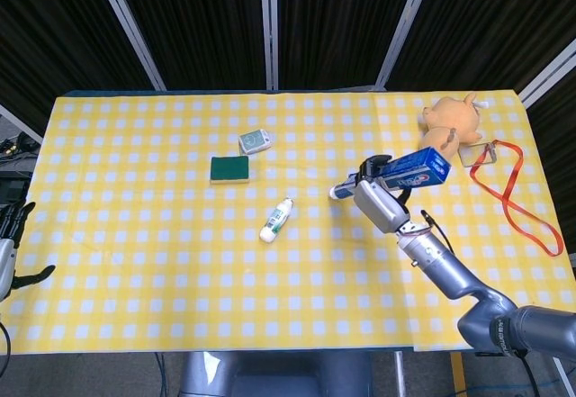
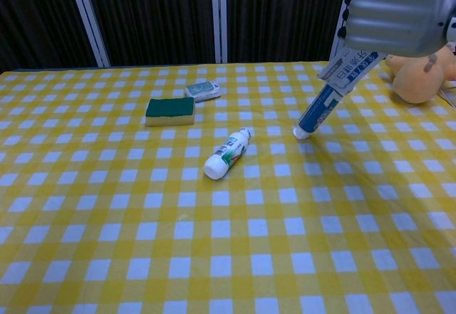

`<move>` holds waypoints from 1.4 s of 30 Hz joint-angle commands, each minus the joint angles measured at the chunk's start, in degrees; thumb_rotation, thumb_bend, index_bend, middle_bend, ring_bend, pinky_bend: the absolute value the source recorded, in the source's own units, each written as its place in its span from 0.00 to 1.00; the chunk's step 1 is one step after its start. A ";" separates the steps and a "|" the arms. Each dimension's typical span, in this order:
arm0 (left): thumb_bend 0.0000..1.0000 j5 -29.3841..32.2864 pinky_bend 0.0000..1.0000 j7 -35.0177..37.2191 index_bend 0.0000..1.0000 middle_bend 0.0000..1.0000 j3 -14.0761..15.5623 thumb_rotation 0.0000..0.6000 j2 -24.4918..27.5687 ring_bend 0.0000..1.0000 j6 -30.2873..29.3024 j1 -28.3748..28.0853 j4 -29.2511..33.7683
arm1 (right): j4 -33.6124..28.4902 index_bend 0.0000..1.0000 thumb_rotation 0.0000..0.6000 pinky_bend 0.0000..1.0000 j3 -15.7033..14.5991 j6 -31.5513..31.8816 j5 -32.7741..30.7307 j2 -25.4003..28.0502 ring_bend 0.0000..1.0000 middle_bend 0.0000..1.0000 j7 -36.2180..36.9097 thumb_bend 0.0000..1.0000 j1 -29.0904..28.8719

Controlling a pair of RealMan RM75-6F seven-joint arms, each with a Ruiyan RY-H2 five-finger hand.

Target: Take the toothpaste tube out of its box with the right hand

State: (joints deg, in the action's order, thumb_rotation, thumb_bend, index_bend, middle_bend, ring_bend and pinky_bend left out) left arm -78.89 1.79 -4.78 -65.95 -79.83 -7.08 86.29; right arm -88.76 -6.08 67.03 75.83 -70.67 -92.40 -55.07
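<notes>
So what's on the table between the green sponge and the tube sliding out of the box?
The small white bottle lies on its side between the sponge and the tube, slightly nearer the camera; the chest view shows it best.

Two boxes [image 1: 416,168], one tube [image 2: 319,110], bottle [image 1: 277,220], sponge [image 1: 230,169], plush toy [image 1: 447,128].

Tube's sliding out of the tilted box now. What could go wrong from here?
The toothpaste tube hangs from the box with its cap near the table; tilt further and it may drop out and roll toward the small white bottle.

The right hand holds only the box, and the left hand is far off at the table's edge, so nothing can catch the tube.

The plush toy sits close behind the raised box end.
</notes>
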 commanded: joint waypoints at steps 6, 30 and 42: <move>0.00 0.12 0.00 0.31 0.00 0.00 -0.03 1.00 0.07 0.00 0.24 -0.07 -0.14 | -3.21 0.42 1.00 0.38 1.48 -1.26 -0.09 3.77 0.41 0.48 -1.88 0.43 -0.07; 0.00 -0.80 0.00 -1.07 0.00 0.00 0.41 1.00 -0.14 0.00 -0.25 -0.12 1.24 | -2.84 0.44 1.00 0.39 6.94 7.17 6.15 10.19 0.41 0.50 43.77 0.46 10.73; 0.00 -0.46 0.00 -1.27 0.00 0.00 0.44 1.00 -0.29 0.00 0.09 -0.21 1.02 | -0.77 0.44 1.00 0.39 6.82 -4.25 1.48 1.50 0.41 0.49 59.68 0.46 11.92</move>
State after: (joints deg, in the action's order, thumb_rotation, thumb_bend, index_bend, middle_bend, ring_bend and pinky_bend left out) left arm -79.35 0.52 -4.35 -66.24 -79.73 -7.29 87.30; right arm -90.86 0.58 64.87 78.83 -66.62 -33.98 -43.61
